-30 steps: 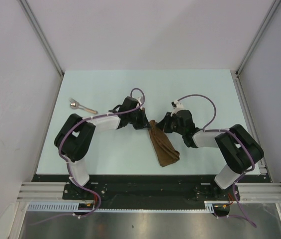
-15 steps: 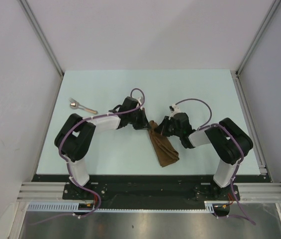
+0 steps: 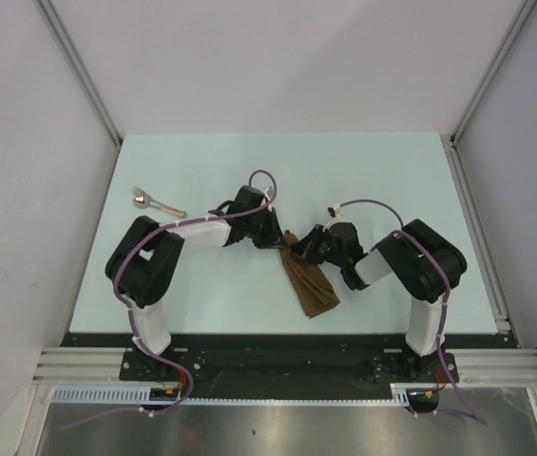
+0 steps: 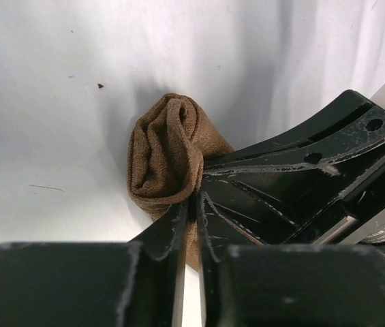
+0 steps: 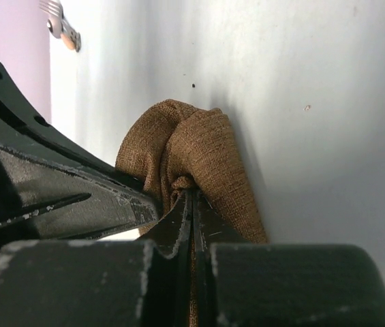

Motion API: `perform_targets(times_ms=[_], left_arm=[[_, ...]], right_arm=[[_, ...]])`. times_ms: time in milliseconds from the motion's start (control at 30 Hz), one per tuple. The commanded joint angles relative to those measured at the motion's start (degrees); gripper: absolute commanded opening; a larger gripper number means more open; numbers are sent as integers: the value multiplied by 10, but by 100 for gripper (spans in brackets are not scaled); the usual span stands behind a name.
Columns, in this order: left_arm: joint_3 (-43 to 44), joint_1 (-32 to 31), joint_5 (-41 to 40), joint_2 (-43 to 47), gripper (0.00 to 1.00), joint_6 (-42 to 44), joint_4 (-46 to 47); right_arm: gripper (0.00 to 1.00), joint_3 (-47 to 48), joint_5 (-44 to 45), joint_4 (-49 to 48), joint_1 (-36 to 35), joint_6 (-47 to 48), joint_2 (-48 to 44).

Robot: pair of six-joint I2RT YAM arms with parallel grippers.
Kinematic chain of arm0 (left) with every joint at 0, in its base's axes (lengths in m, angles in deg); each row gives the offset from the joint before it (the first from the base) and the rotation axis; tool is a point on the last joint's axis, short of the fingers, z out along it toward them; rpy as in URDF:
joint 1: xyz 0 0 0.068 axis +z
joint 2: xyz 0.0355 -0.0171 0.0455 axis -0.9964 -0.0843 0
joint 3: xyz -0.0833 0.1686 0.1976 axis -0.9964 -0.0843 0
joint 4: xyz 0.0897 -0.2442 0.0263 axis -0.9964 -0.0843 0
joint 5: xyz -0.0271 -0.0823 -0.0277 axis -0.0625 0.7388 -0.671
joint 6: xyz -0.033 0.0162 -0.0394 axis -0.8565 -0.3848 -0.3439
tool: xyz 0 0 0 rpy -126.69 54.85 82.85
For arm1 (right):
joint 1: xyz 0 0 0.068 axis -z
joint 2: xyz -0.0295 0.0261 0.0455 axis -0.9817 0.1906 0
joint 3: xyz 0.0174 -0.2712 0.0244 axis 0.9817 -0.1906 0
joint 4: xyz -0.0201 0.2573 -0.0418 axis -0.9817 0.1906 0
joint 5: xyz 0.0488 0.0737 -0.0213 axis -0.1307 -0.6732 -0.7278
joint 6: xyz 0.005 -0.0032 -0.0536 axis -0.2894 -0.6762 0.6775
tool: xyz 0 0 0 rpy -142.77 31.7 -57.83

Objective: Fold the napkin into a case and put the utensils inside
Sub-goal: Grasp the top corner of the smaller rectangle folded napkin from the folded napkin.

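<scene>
While both arms are bending in over the middle of the counter, the napkin is lying there folded into a narrow brown strip, with its far end bunched and rolled. The left fingers are pinching that bunched end, pressed nearly together on the cloth. The right fingers are clamping the same end from the opposite side, with a fold squeezed between their tips. The two pairs are sitting just beside each other. The utensils are resting well apart from the napkin, out toward the left side of the counter.
</scene>
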Motion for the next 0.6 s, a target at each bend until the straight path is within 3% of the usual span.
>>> perform_targets(times_ms=[0,33,133,300,567], left_arm=[[2,-8,-29,20,19,18,-23],[8,-8,-40,26,29,25,-36],[32,-11,-90,40,38,46,-75],[54,-23,-164,57,32,74,-116],[94,-28,-194,46,24,100,-146]], right_arm=[[0,6,10,-52,-9,-39,11],[0,4,12,-50,-9,-33,8],[0,-6,11,-47,-10,-27,6],[0,-14,7,-49,-14,-19,9],[0,-7,4,-38,-15,-12,3]])
